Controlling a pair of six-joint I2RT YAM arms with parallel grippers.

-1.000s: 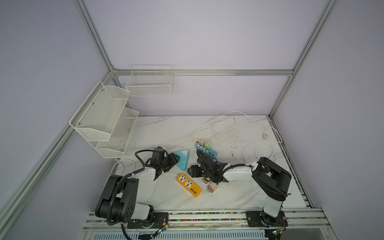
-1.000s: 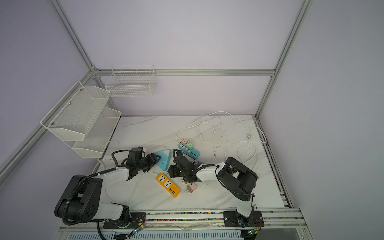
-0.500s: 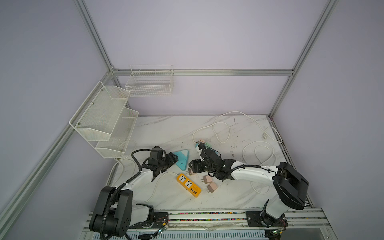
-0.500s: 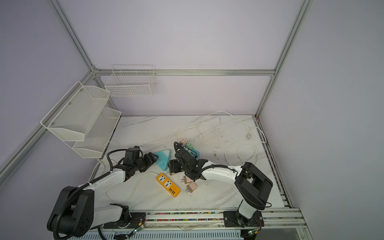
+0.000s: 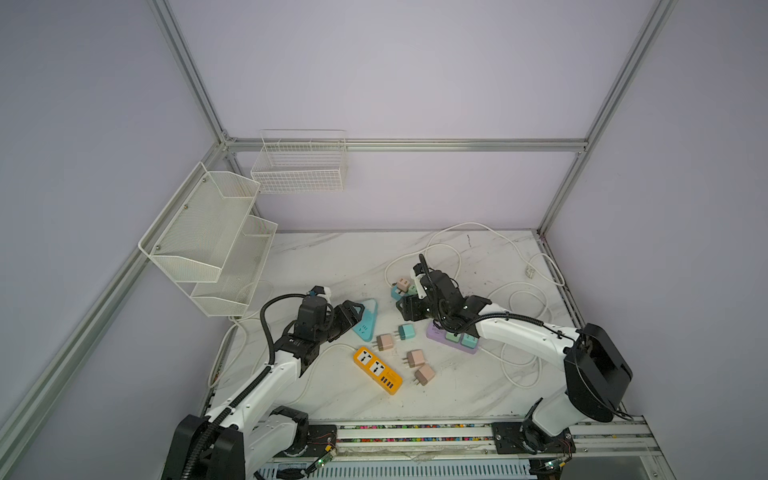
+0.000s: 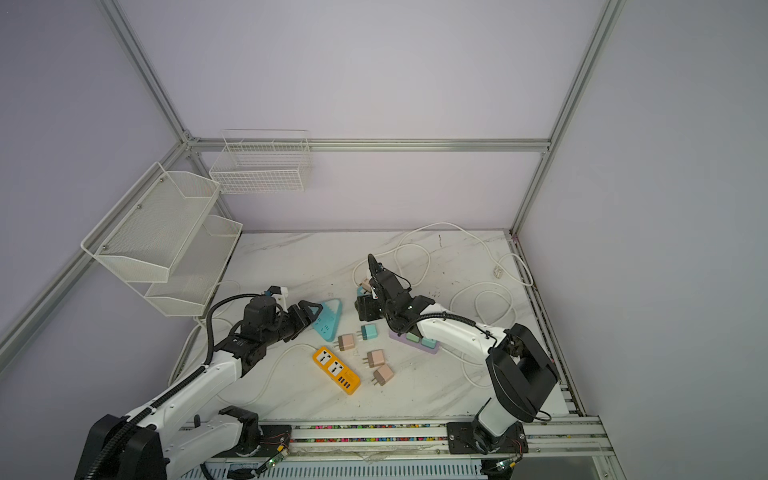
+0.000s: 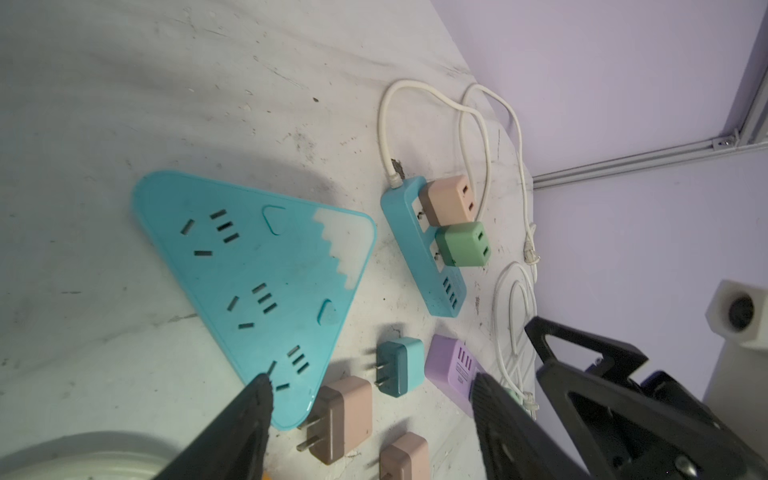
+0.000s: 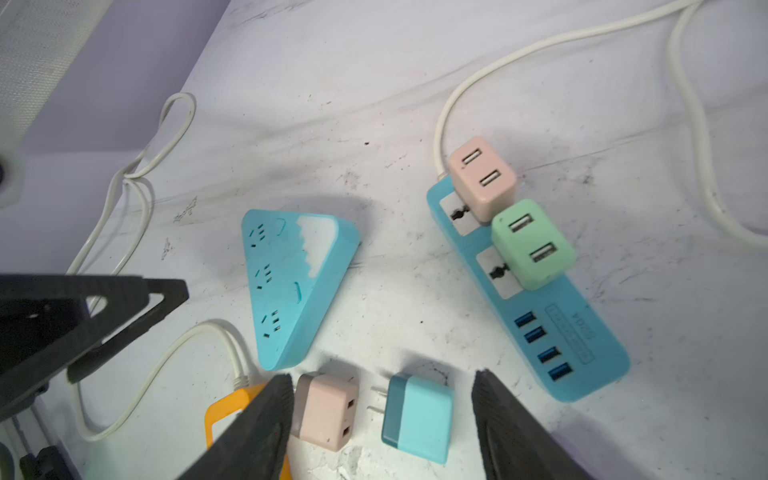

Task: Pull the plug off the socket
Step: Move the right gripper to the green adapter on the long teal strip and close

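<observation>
Green plug (image 8: 534, 245), prongs mostly hidden, in blue socket strip (image 8: 582, 345)

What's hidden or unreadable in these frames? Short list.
Blue power strip: both top views, mostly covered by the right arm.
Purple power strip: both top views, partly under that arm; plug count unclear.
Orange power strip: right wrist view, cut off by the bottom edge and a finger of the right hand.
Label on the blue strip: right wrist view, too blurred to read.
</observation>
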